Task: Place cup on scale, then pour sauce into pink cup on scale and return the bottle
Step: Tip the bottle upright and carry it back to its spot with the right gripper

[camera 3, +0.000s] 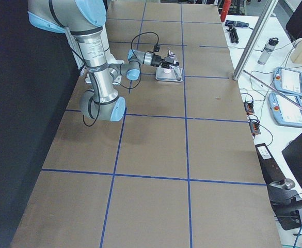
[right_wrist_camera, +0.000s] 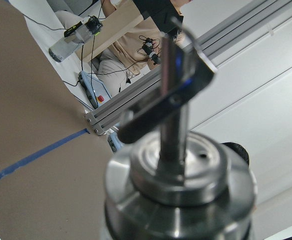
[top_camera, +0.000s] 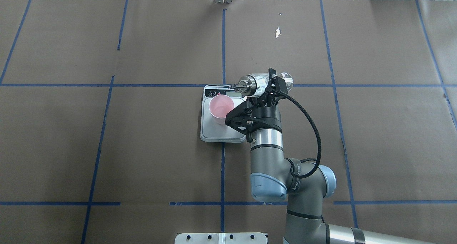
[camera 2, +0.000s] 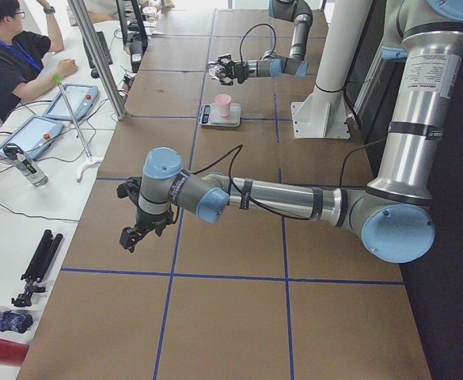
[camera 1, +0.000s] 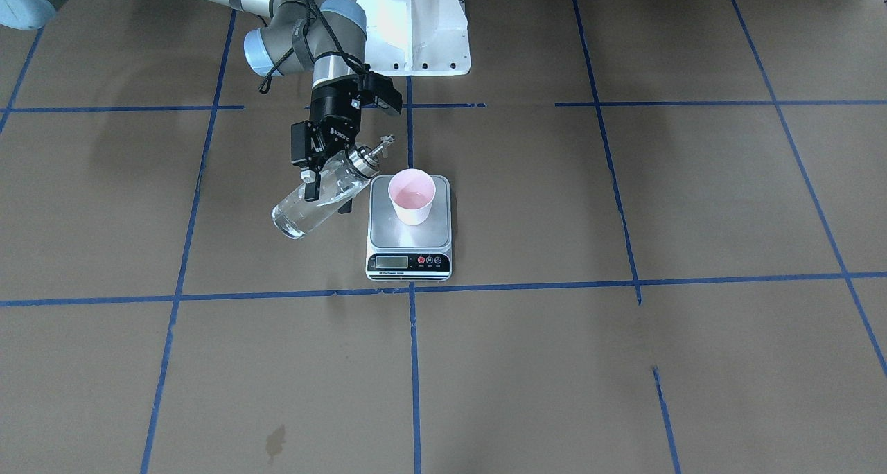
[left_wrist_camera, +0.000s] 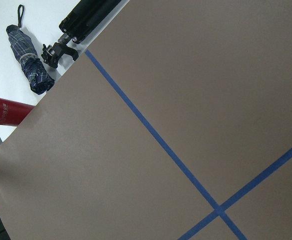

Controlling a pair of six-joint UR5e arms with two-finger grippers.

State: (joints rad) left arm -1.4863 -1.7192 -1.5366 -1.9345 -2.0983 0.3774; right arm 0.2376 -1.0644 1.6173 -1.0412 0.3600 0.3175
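The pink cup (camera 1: pixel 411 195) stands upright on the silver scale (camera 1: pixel 409 235); both also show in the overhead view, the cup (top_camera: pixel 221 108) and the scale (top_camera: pixel 219 135). My right gripper (camera 1: pixel 326 186) is shut on the clear glass bottle (camera 1: pixel 305 211) and holds it tilted, nearly on its side, just beside the scale. Its silver pourer cap (camera 1: pixel 367 156) points toward the cup and fills the right wrist view (right_wrist_camera: pixel 178 185). I see no stream. My left gripper (camera 2: pixel 132 233) hangs over the far end of the table; it is open.
The white robot base (camera 1: pixel 416 30) stands behind the scale. Blue tape lines (camera 1: pixel 416 287) cross the brown table cover. A folded umbrella (left_wrist_camera: pixel 31 65) and a black tripod (left_wrist_camera: pixel 81 25) lie off the table's edge near the left arm. An operator (camera 2: pixel 5 55) sits at the side table.
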